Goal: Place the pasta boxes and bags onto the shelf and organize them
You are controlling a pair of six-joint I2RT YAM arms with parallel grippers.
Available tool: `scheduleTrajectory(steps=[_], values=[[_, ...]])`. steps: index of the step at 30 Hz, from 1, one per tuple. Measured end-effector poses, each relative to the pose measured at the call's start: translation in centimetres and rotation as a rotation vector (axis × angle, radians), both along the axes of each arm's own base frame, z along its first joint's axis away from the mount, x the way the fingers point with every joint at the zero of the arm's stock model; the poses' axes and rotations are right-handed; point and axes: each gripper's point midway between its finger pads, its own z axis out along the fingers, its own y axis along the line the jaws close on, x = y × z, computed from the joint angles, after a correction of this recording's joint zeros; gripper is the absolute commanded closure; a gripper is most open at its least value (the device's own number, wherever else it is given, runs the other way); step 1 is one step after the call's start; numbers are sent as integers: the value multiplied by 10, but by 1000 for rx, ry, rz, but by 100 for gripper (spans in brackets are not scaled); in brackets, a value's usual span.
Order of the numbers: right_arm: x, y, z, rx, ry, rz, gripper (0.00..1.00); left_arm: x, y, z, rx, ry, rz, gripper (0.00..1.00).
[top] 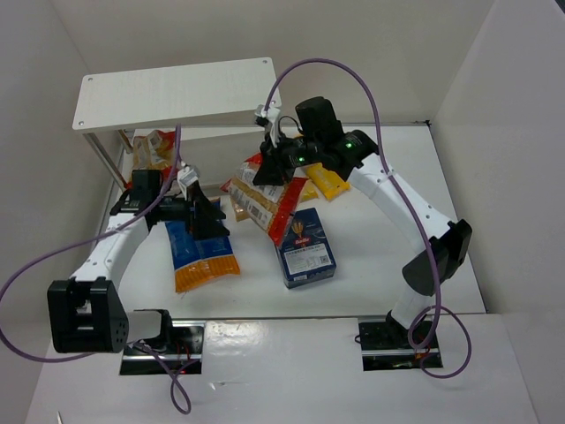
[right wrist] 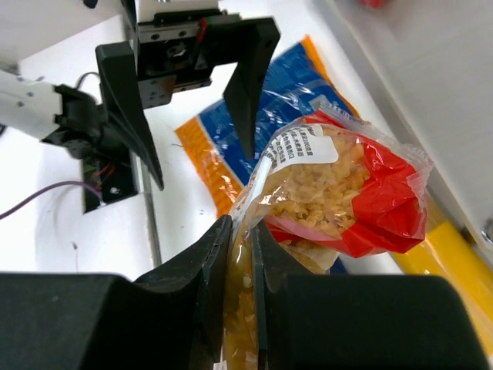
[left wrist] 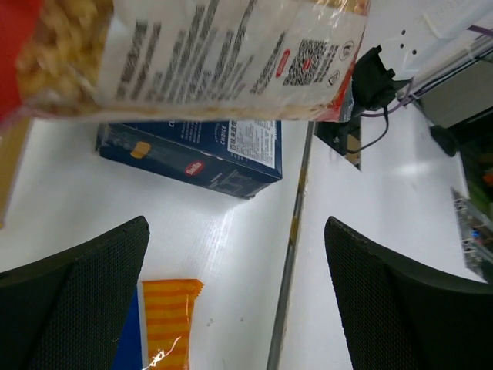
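Pinching a red-edged bag (right wrist: 339, 193), right gripper (right wrist: 240, 229) closed, long axis seemingly slanting tableward; left gripper (left wrist: 236, 231) wide open, empty.

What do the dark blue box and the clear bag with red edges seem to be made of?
The flat dark blue rectangular box looks like printed cardboard, slightly glossy: sharp folded edges, flat faces. The clear pasta bag with red edges is probably thin shiny plastic film: it wrinkles and the pasta shows through.
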Motion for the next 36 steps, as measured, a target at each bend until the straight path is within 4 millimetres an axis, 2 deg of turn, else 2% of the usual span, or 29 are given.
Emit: scheduleTrajectory(steps=[4, 7, 11, 16, 20, 25, 32, 36], values=[[-10, 3, 1, 22, 15, 58, 100, 1, 9, 11, 34, -85, 42, 0], [-23, 1, -6, 25, 36, 107, 100, 4, 19, 14, 84, -150, 86, 0], [-43, 0, -17, 17, 54, 184, 100, 4, 26, 18, 144, -256, 96, 0], [-76, 10, -20, 11, 31, 310, 100, -1, 27, 17, 178, -353, 55, 0], [-99, 14, -16, 20, 19, 388, 100, -12, 18, 15, 178, -397, -18, 0], [-112, 12, -12, 27, 22, 429, 100, -34, 1, 9, 172, -431, -135, 0], [-138, 21, -13, 24, -27, 521, 100, -69, -17, 4, 195, -469, -309, 0], [-148, 23, -16, 10, -33, 553, 100, -83, -21, 1, 204, -471, -381, 0]])
